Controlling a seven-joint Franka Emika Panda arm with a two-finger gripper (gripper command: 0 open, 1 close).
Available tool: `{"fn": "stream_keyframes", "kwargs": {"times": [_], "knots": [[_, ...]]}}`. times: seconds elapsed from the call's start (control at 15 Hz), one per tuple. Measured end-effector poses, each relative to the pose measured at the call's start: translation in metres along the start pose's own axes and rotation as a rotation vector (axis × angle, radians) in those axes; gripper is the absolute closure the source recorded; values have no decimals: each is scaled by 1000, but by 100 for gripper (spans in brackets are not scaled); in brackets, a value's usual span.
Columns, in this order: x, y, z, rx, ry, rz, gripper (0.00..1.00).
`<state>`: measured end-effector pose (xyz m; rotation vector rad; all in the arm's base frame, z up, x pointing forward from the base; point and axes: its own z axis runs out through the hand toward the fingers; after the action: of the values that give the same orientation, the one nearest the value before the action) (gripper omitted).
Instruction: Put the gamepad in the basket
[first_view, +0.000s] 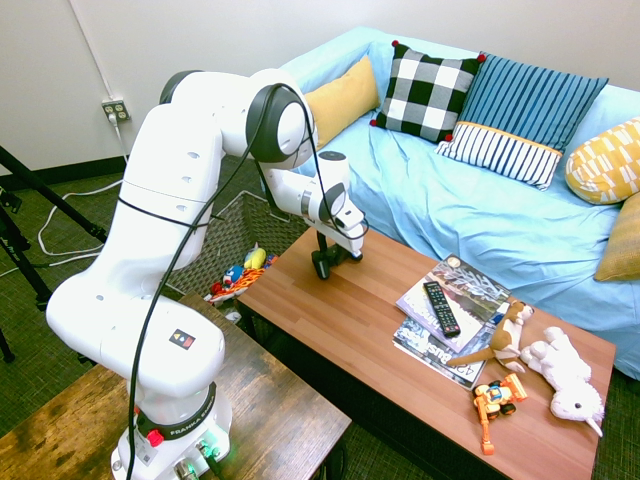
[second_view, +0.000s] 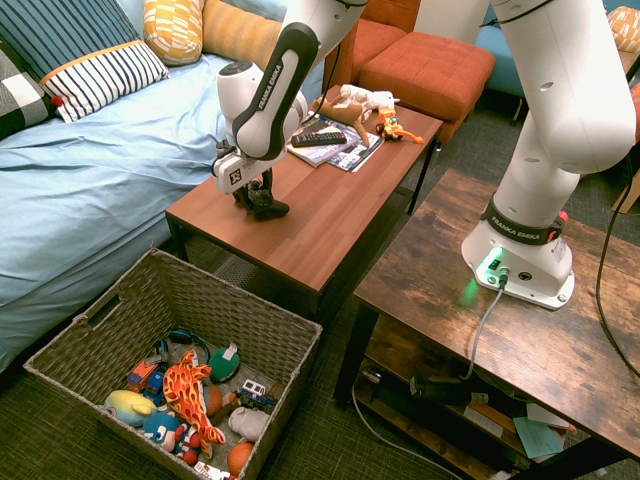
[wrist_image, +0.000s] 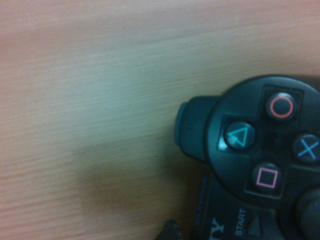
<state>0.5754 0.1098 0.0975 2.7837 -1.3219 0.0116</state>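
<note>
Since the small black plastic gamepad (second_view: 265, 203) has a hard, glossy shell with two curved horns, I judge it light and stiff but slippery, and likely to twist if pinched at one end. A hold across its narrow middle, between the horns, looks safest; the rounded grips and the coloured face buttons, which fill the lower right of the wrist view, would give the pads poor purchase.

Nearest in the second exterior view, at the lower left of the frame, stands the large grey-brown woven wicker basket (second_view: 262, 322) with sloping sides. It sits on the floor and already holds a heap of bright small toys. Just beyond it, near the left-hand end of the reddish-brown wooden worktop (second_view: 325, 215), the gamepad lies at the worktop surface with the white arm's gripper (second_view: 255, 190) down over it. The dark fingers merge with the dark shell, so I cannot tell whether they are spread around it or already closed on it — nor whether it is lifted clear of the wood.

Farther along the worktop, toward the upper middle of that frame, a long slim black TV remote (second_view: 318, 139) rests on a pair of glossy magazines (second_view: 340, 152), with stuffed animals behind. Beyond lies the pale blue covered sofa (second_view: 90, 170) with its cushions.
</note>
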Motion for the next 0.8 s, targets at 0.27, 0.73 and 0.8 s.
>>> {"fn": "stream_keyframes", "kwargs": {"times": [0.27,0.73,0.8], "knots": [[-15,-11,-47,51,33,-52,100],[-193,-51,-114,62,128,-252,100],[-195,-52,-114,63,126,-255,100]]}}
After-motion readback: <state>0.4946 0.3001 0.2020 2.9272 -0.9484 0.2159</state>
